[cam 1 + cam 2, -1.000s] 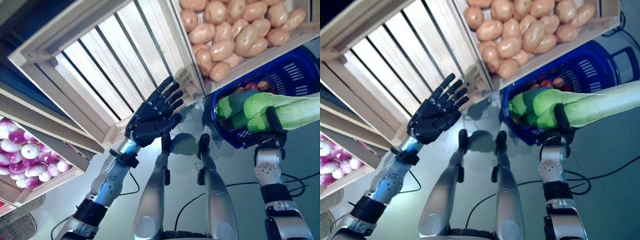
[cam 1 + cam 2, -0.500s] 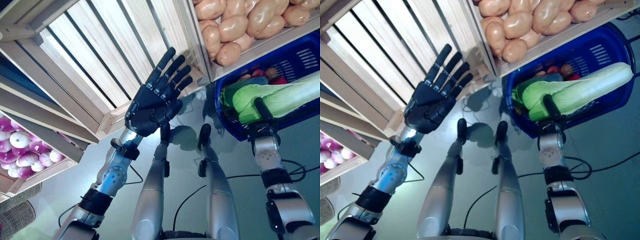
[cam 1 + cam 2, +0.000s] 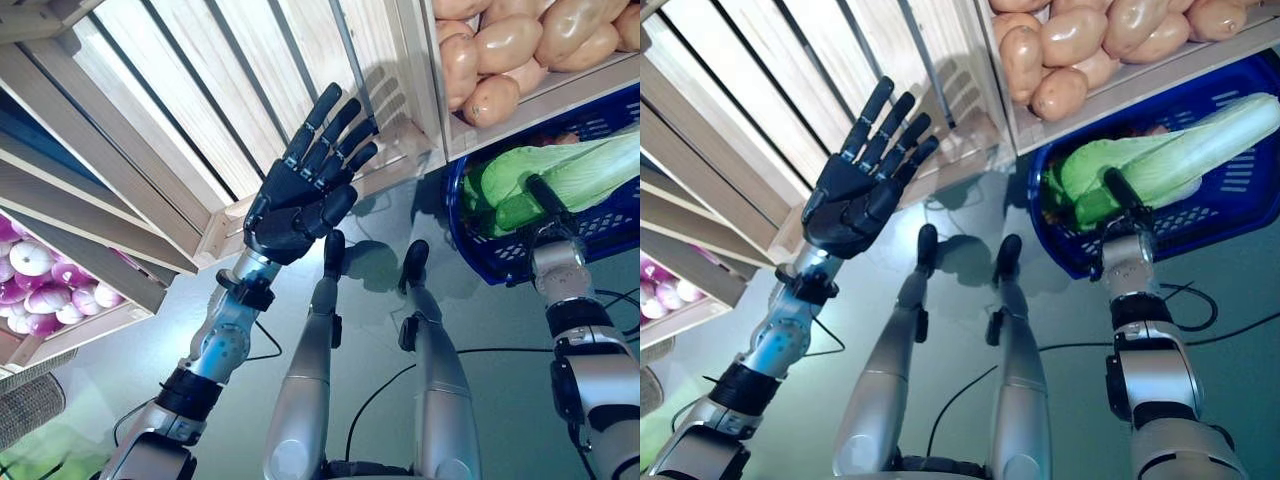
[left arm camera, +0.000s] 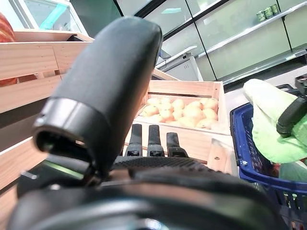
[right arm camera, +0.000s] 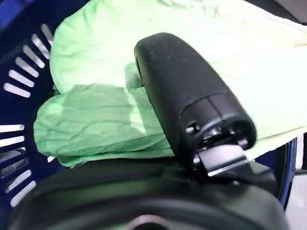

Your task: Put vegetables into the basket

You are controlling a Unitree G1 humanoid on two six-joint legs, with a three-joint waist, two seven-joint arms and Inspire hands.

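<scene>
Cabbage (image 3: 1160, 160), long pale-green napa type, lies across the blue basket (image 3: 1200, 215), leafy end at the basket's left end, white stalk end pointing right. Right hand (image 3: 1123, 190) grips it w/ thumb curled over the leaves; the wrist view shows the thumb pressed across green leaf, basket wall just beside. Right forearm rises straight up from below to the basket's near edge. Empty wooden crate (image 3: 200, 90) fills the upper left; crate of potatoes (image 3: 1090, 40) sits above the basket. Left arm angles up from lower left, left hand (image 3: 300, 195) raised in front of the empty crate, palm facing cam, fingers straight & spread, holding nothing. Purple-white onions (image 3: 40, 280) in a crate at far left.
</scene>
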